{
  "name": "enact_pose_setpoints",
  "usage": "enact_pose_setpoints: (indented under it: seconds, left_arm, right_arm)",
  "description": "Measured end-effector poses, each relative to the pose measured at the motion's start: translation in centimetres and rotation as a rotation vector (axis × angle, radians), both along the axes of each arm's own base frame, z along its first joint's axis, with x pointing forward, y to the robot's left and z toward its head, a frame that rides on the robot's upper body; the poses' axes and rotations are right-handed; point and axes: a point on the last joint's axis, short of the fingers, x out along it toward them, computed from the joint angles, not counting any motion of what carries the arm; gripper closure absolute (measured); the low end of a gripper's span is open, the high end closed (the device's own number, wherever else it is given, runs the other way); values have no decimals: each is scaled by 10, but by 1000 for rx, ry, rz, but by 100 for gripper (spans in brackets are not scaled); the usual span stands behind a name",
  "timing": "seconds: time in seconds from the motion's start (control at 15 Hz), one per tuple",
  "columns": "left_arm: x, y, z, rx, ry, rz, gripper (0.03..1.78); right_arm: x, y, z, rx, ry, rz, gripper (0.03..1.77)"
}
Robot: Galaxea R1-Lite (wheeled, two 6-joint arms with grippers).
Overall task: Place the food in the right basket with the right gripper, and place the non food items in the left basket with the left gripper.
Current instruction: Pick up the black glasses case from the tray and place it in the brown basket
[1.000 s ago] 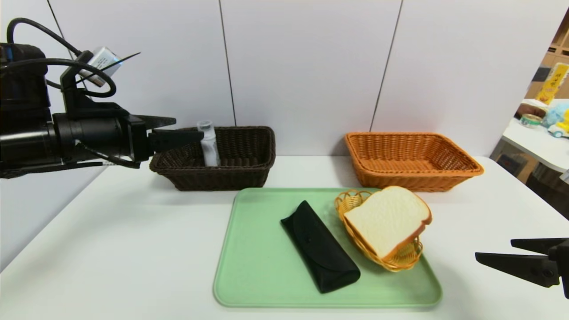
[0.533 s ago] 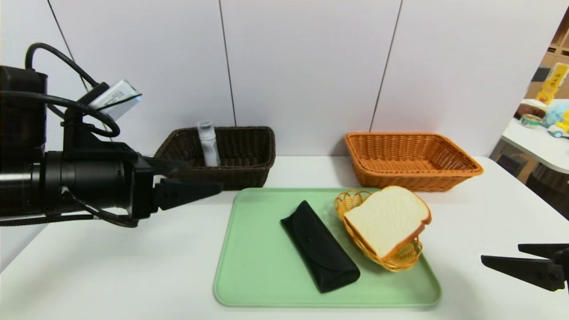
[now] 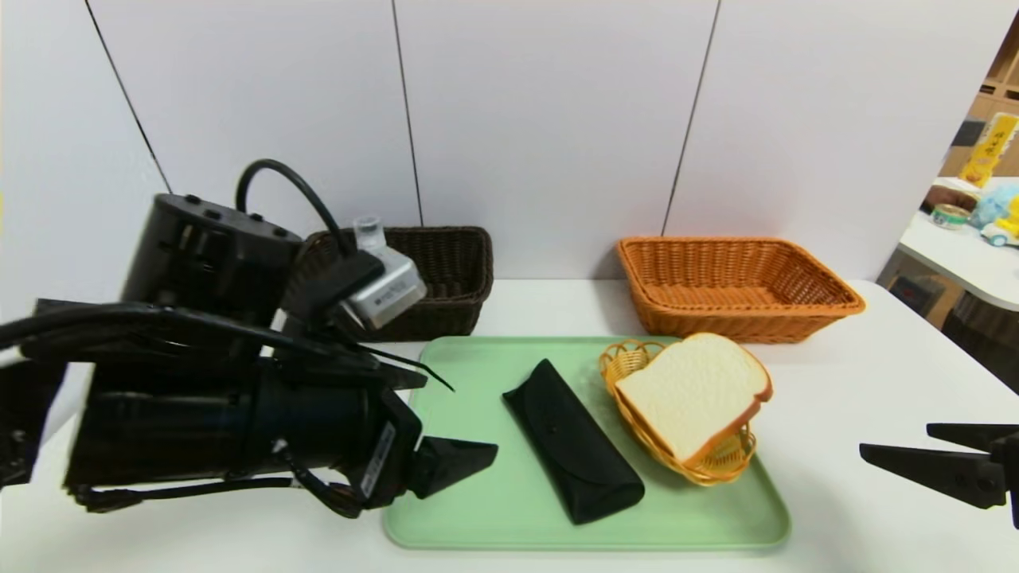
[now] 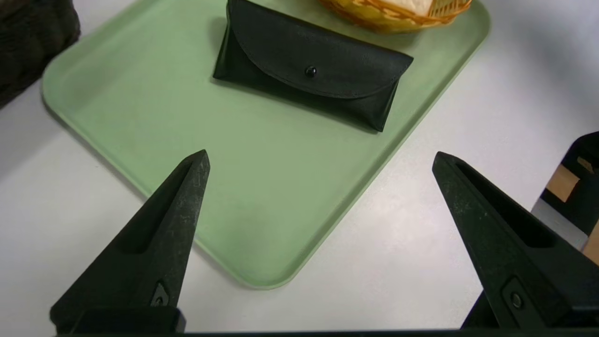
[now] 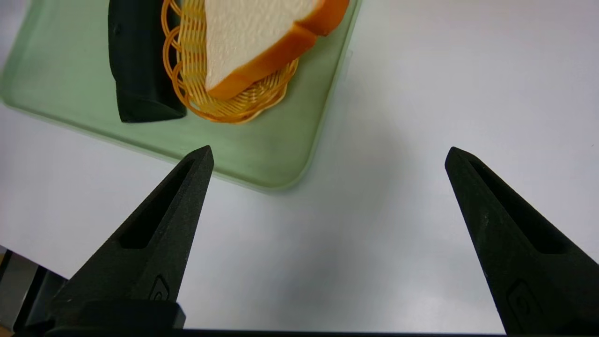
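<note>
My left black pincer (image 3: 462, 422) hovers wide open over the green tray (image 3: 454, 509), near the long black soft case (image 3: 569, 442). My right black pincer (image 3: 892, 442), open too, hangs idle beyond the tray's right side.

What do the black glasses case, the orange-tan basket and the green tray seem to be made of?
Glasses case: probably smooth leather or imitation leather, judging by its soft sheen and stitched-looking flap edge.
Orange-tan basket: woven wicker or plastic lookalike, with visible crisscross strands.
Green tray: likely moulded plastic, satin, evenly coloured with rounded corners.
</note>
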Motion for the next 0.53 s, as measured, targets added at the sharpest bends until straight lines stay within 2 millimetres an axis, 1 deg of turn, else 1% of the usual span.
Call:
enact_pose_setpoints:
  seconds: [0.2, 0.53]
  left_arm:
    - [10, -29, -7, 26, 55, 62, 12]
    - [28, -66, -11, 46, 153, 200, 12]
  right_arm:
    - [1, 0, 3, -1, -14, 2, 9]
    - [4, 0, 7, 4, -24, 12, 9]
